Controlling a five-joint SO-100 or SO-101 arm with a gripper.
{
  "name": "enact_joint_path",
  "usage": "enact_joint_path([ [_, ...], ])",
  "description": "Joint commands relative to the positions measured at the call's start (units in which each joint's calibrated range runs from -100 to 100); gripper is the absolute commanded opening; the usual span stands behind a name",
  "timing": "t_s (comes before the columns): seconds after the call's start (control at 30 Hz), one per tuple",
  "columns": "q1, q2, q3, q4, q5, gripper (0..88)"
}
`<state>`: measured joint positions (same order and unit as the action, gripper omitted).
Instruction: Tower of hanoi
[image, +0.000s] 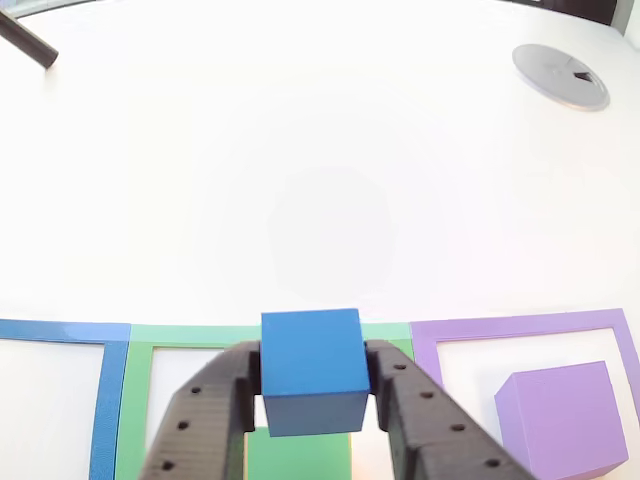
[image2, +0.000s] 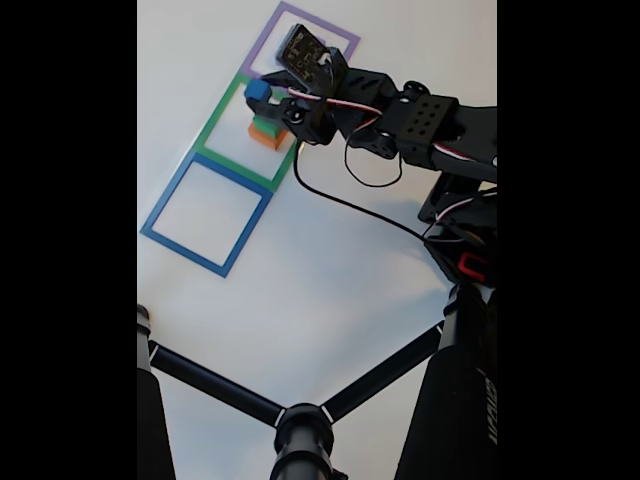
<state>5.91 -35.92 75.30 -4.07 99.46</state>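
My gripper (image: 312, 400) is clenched on the blue cube (image: 312, 365), held above the green cube (image: 300, 455) in the green frame (image2: 222, 120), apparently for stacking. The purple cube (image: 560, 420) sits in the purple frame (image: 520, 328); the blue frame (image2: 165, 208) lies toward the counter (image: 320, 150) edge.

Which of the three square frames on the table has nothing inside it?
The blue frame, at the end of the row. In the fixed view the green frame holds stacked cubes, and in the other view the purple frame holds a purple cube.
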Motion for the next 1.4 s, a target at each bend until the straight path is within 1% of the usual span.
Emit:
enact_joint_path([
  [0.0, -0.7, 2.5, 2.9, -11.2, 0.5, 1.6],
  [0.13, -0.7, 4.2, 5.5, -16.3, 0.5, 1.6],
  [0.43, 0.1, 5.0, 9.8, -20.9, 0.5, 1.5],
  [0.77, 0.6, 12.5, 9.7, -28.1, 0.5, 1.5],
  [1.37, 1.3, 13.6, 11.8, -29.8, 0.5, 1.5],
])
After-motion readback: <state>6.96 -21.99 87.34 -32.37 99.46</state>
